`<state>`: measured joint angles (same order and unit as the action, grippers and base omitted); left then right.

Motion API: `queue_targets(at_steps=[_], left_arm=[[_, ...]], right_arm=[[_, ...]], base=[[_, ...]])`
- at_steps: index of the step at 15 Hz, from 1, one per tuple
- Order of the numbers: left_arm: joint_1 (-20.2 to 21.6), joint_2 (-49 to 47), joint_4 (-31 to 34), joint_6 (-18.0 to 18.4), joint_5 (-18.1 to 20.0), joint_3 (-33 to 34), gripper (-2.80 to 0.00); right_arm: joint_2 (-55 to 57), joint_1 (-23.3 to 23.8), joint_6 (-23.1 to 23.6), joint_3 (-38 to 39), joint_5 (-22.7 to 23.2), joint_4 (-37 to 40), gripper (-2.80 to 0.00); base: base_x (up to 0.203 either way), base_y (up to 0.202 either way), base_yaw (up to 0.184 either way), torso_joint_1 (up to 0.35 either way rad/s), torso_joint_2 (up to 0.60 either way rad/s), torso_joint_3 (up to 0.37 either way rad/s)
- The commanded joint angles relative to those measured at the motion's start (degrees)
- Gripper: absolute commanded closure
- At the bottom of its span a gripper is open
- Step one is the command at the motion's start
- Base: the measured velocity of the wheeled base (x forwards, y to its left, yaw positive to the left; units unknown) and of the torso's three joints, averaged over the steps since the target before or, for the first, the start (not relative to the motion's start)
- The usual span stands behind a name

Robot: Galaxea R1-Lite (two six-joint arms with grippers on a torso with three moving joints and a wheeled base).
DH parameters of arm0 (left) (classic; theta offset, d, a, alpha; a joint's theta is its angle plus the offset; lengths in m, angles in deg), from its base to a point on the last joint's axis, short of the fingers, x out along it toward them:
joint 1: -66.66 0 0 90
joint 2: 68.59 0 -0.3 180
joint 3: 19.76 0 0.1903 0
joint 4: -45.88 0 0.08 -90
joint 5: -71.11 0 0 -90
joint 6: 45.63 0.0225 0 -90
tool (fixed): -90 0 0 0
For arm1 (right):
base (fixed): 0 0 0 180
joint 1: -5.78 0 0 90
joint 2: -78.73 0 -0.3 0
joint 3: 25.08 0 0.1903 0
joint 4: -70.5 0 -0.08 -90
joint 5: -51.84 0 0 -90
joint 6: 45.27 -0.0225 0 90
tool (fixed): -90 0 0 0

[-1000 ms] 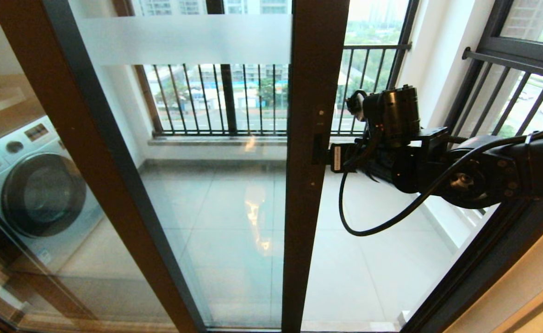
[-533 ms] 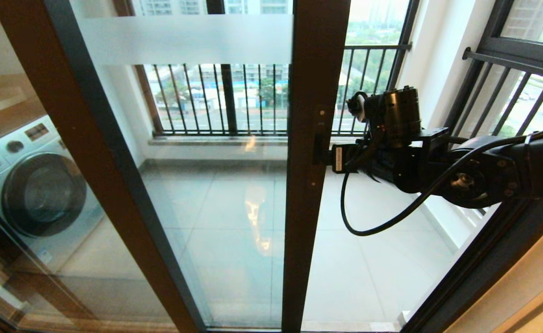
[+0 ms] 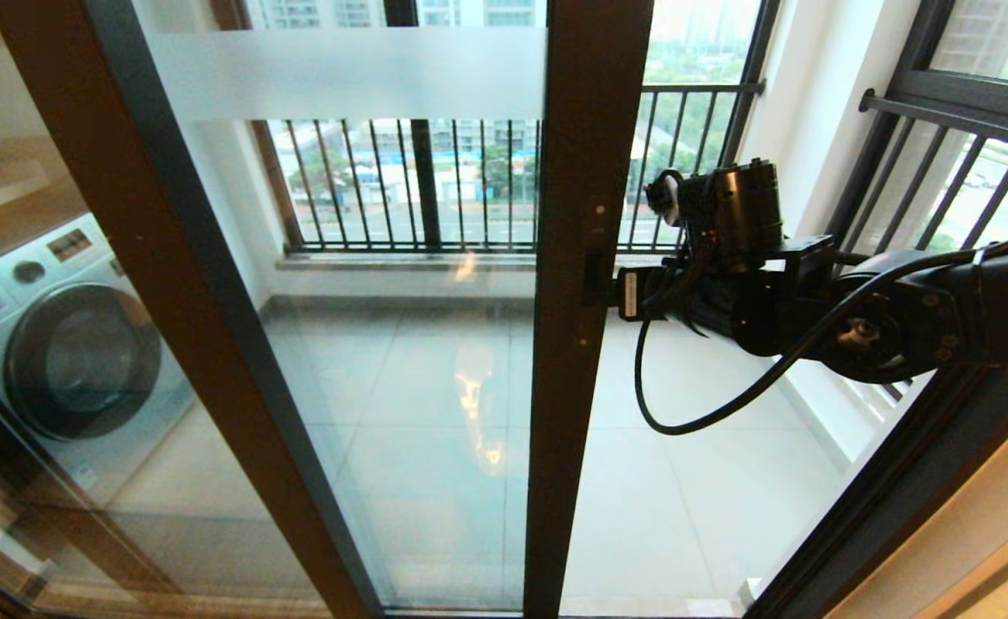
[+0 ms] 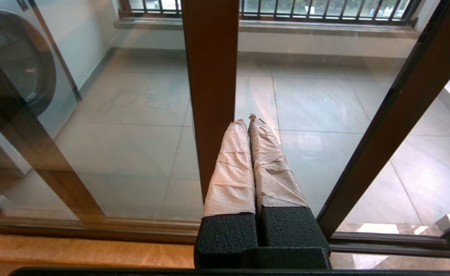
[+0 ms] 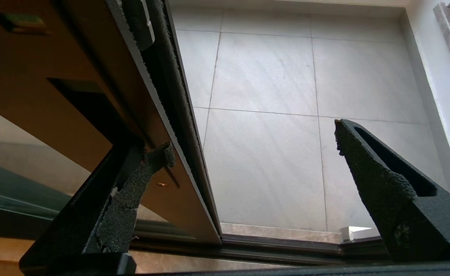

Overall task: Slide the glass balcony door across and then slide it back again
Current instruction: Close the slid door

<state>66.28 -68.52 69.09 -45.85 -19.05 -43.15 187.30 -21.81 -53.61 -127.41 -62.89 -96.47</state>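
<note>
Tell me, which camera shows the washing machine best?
The head view: the washing machine shows through the glass with its round door and control panel. The left wrist view catches only part of its round door at the edge. The right wrist view shows none of it.

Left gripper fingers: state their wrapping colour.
The left gripper fingers wear pale beige, wrinkled wrapping above black bases; it shows best in the left wrist view.

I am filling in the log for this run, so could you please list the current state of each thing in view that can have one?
glass balcony door: partly slid open, a gap to the balcony on its right.
right tool: open, one finger in the door's handle slot, the other out over the gap.
left tool: shut, empty, low in front of the door frame.
washing machine: porthole door closed, seen through the glass.
</note>
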Motion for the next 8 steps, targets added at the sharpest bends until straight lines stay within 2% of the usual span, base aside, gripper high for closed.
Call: queue_targets(at_steps=[1, 8], left_arm=[[0.03, -0.07, -0.02, -0.04, -0.02, 0.02, 0.0], [0.03, -0.07, -0.02, -0.04, -0.02, 0.02, 0.0]], right_arm=[[0.06, 0.55, 0.16, -0.04, -0.41, -0.18, -2.8], [0.15, 2.06, 0.25, -0.04, -0.37, -0.12, -2.8]], base=[[0.0, 0.0, 0.0, 0.0, 0.0, 0.0], [0.0, 0.0, 0.0, 0.0, 0.0, 0.0]])
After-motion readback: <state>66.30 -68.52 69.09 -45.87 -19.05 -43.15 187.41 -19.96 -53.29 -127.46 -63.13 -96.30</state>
